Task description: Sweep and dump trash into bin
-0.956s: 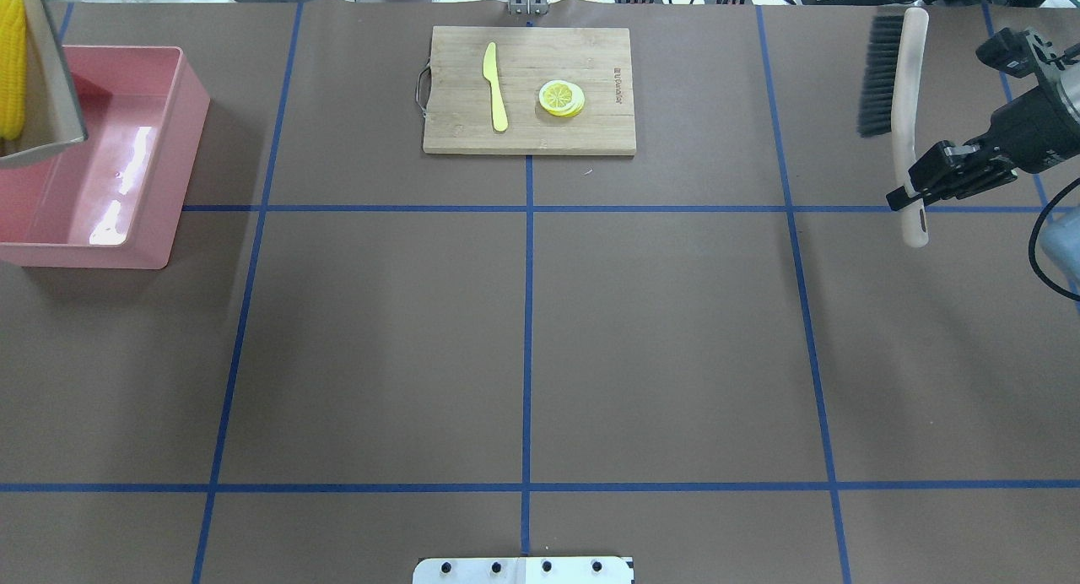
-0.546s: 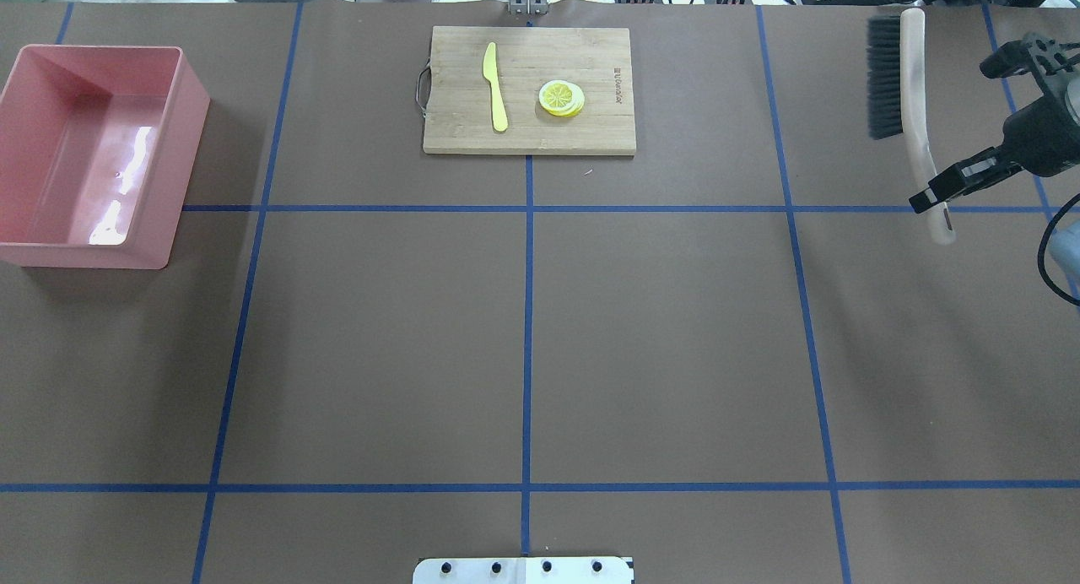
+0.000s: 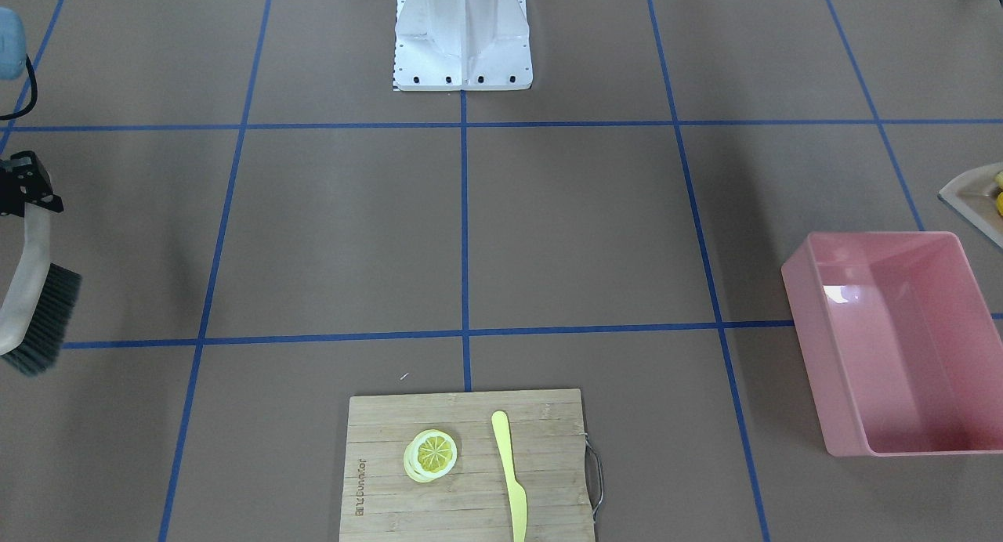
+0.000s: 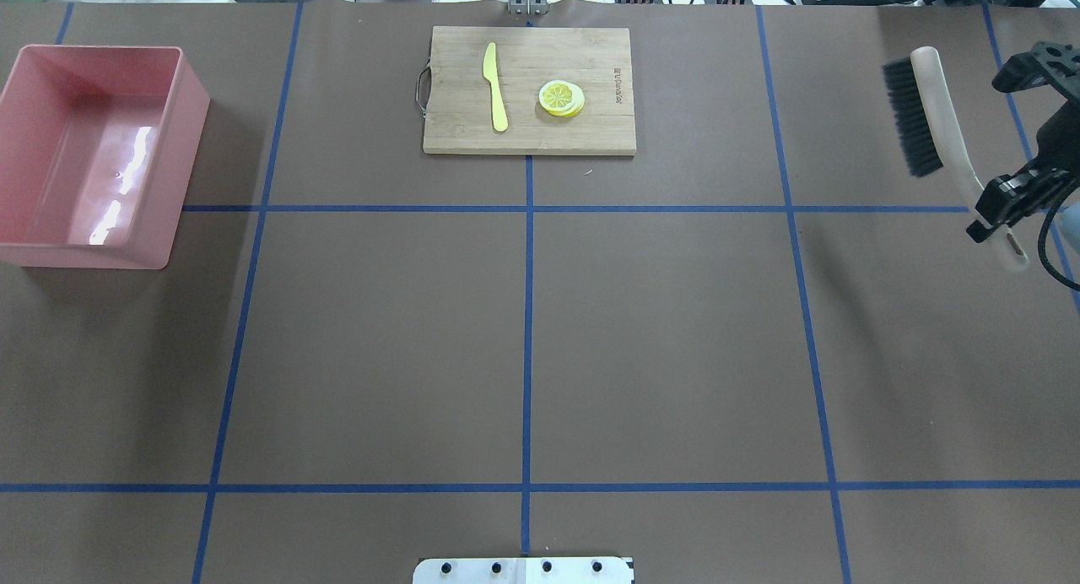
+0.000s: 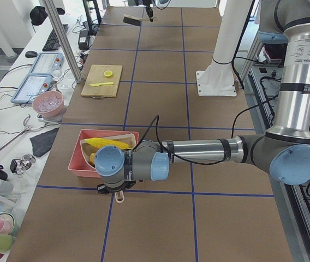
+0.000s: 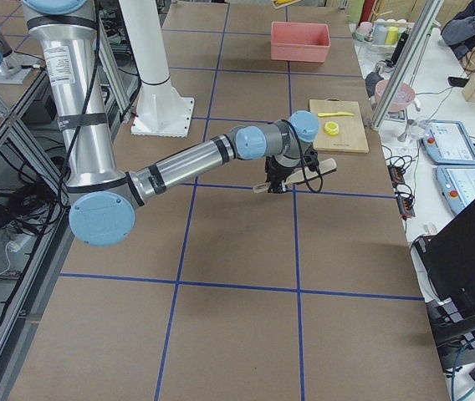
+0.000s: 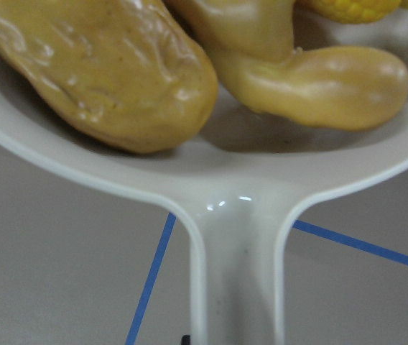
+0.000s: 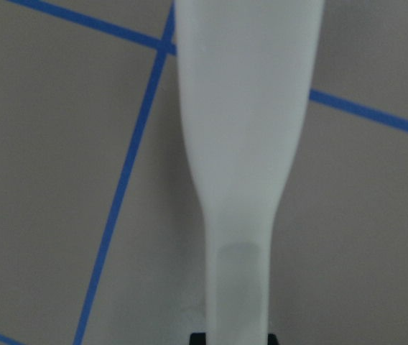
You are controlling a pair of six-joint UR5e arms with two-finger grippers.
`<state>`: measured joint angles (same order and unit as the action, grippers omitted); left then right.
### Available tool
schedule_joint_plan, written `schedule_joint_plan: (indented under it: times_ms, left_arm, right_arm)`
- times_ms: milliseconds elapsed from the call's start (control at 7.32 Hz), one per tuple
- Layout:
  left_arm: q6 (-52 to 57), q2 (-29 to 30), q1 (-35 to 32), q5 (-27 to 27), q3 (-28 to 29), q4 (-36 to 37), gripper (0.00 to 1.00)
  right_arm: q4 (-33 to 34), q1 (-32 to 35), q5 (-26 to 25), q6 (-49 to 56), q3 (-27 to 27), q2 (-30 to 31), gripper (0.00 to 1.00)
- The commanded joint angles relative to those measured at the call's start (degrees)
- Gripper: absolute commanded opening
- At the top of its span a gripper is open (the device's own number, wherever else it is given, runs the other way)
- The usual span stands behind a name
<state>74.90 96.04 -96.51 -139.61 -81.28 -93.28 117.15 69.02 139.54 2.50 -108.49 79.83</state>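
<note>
My left gripper (image 5: 117, 190) is shut on the handle of a beige dustpan (image 7: 240, 194). The dustpan carries the brown potato (image 7: 103, 68), the tan ginger root (image 7: 312, 75) and the yellow corn cob (image 7: 351, 8). It hangs by the pink bin's outer end (image 5: 76, 158), and only its edge (image 3: 972, 193) shows in the front-facing view. The bin (image 4: 192, 111) is empty. My right gripper (image 4: 1004, 208) is shut on the handle of a black-bristled brush (image 4: 911, 120) at the table's far right, above the surface. The left gripper is out of the overhead view.
A wooden cutting board (image 4: 591, 132) lies at the back centre with a yellow knife (image 4: 494, 86) and a lemon slice (image 4: 561, 97) on it. The robot's white base (image 3: 462, 48) stands at the near edge. Blue tape lines cross the brown table.
The dustpan with the corn has left the overhead view, off past the bin's left. My right gripper has carried the brush right and nearer the robot, and the brush has tilted.
</note>
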Motion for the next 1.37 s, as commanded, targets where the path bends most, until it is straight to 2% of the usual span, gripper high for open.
schedule_joint_plan:
  times_ms: [0,137,410,546,819,1229]
  left_arm:
    - [0.33,6.67,0.70,1.62,5.40,4.67,0.00]
    - [1.55,8.53,1.49,2.84,6.38,7.39,0.00]
    - [1.47,9.16,3.95,3.64,6.39,8.82,0.00]
    - [1.47,9.95,4.31,4.43,6.48,10.13,0.00]
    - [6.10,15.54,3.96,13.53,7.61,19.06,0.00]
    - [7.10,16.37,5.53,16.29,7.10,20.16,0.00]
  right_arm:
    - [21.66,0.93,-3.91,5.49,-1.29,-1.61,0.00]
    - [23.98,1.20,-5.40,5.58,1.32,-1.26,0.00]
    - [23.66,1.38,-6.91,6.19,9.75,-0.82,0.00]
    - [23.39,1.38,-8.31,6.63,11.09,-0.73,0.00]
    - [23.21,1.38,-8.76,10.22,12.33,-0.03,0.00]
    - [10.33,1.20,-8.76,11.22,12.51,7.77,0.00]
